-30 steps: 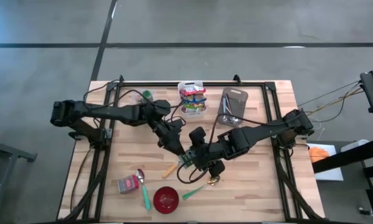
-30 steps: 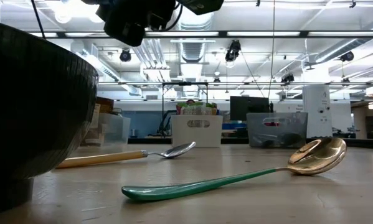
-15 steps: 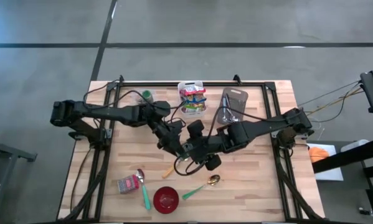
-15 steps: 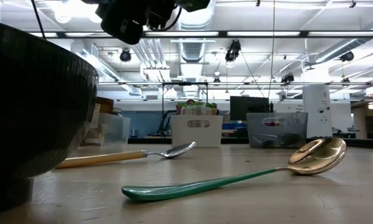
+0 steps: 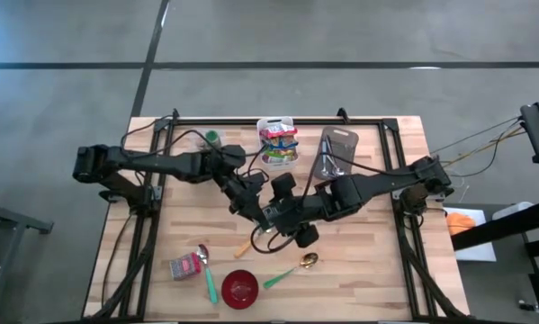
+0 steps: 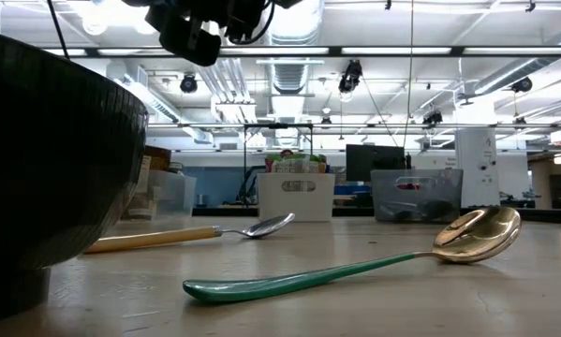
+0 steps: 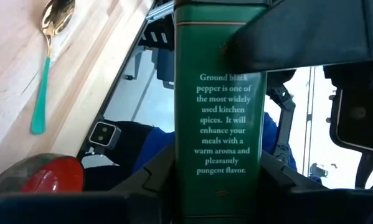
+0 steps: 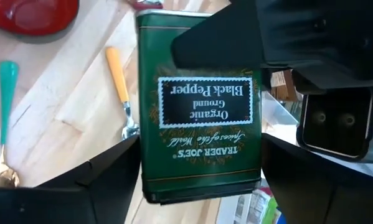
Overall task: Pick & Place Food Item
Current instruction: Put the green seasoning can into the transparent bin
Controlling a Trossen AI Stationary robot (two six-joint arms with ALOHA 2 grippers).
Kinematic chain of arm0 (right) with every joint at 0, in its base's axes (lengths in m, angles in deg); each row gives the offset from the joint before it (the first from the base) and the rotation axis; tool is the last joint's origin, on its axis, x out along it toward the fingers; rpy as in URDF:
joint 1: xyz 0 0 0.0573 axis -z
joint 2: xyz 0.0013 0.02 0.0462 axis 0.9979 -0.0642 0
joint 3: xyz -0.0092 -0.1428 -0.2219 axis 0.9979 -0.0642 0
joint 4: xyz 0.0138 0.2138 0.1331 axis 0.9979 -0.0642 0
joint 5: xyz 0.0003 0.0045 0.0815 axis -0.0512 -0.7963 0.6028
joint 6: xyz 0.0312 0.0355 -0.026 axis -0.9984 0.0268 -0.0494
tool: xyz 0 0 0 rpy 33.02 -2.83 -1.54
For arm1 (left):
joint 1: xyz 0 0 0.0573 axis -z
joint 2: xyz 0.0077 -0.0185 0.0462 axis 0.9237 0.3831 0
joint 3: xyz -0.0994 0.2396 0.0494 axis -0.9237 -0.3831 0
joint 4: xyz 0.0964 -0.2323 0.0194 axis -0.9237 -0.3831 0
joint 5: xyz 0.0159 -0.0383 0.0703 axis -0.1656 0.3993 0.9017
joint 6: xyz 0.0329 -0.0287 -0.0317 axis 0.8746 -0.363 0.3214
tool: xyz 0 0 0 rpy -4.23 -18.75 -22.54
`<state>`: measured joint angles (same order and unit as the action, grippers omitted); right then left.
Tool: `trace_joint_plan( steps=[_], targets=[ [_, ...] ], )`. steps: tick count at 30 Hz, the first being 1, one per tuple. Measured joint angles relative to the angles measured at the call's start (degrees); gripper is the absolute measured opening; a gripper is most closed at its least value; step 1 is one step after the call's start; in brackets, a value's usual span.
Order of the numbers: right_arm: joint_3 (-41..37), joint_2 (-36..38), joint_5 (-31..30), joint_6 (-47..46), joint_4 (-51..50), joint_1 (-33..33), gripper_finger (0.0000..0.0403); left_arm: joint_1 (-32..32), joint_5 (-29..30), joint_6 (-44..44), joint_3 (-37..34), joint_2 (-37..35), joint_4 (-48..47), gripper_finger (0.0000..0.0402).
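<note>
While the green black-pepper tin (image 8: 197,106) hangs above the middle of the table (image 5: 377,279), both grippers crowd it. In the left wrist view the left gripper (image 7: 202,180) has its fingers (image 7: 158,177) pressed against the tin's two broad faces, so it is clamped on the tin. In the right wrist view the right gripper (image 8: 198,180) stands with its fingers (image 8: 108,168) spread wider than the tin, though no gap shows on either side, and it grips nothing. The left gripper's dark finger covers the tin's far corner there.

From above, the tin itself is nearly lost under the two dark wrists where they meet (image 5: 271,214) (only the arms' outlines read clearly).

On the table below and around: a wooden-handled spoon (image 5: 245,246) just beneath the grippers, a teal-handled spoon with a gold bowl (image 5: 291,270) nearer the front edge, a red bowl (image 5: 240,287) beside it, another green-handled spoon (image 5: 206,273) and a small pink packet (image 5: 184,266) to that bowl's left. At the far edge sit a white basket of snack packs (image 5: 279,142) and a clear bin of cutlery (image 5: 335,153).

The low view shows only the underside of a gripper at the top edge (image 6: 205,28); the bowl's dark wall (image 6: 55,159) blocks the picture's left, cut off by the frame. The room beyond is a lab with ceiling lights.
</note>
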<state>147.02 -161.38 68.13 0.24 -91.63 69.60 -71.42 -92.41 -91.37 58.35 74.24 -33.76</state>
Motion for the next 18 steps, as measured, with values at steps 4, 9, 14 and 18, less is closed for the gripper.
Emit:
trace_joint_plan(
  steps=[4, 9, 14, 18],
  targets=[
    [3.06, -0.03, 0.01, -5.36, -2.38, 0.01, 0.0327, -0.13, -0.07, 0.75, -0.01, -0.54, 0.08, 0.0128],
    [9.63, 0.09, -1.43, -18.87, -8.7, 0.12, 0.033, -0.99, 2.32, 4.45, 0.35, -3.29, -0.08, 0.0128],
    [15.65, 2.26, -6.12, -29.42, -10.88, 0.13, 0.033, -3.31, 7.14, 10.48, -0.04, -8.87, -1.0, 0.0128],
    [18.65, 4.89, -6.14, -36.44, -8.12, 0.23, 0.0331, -5.58, 12.57, 16.55, -0.07, -13.67, -1.25, 0.0128]
  ],
)
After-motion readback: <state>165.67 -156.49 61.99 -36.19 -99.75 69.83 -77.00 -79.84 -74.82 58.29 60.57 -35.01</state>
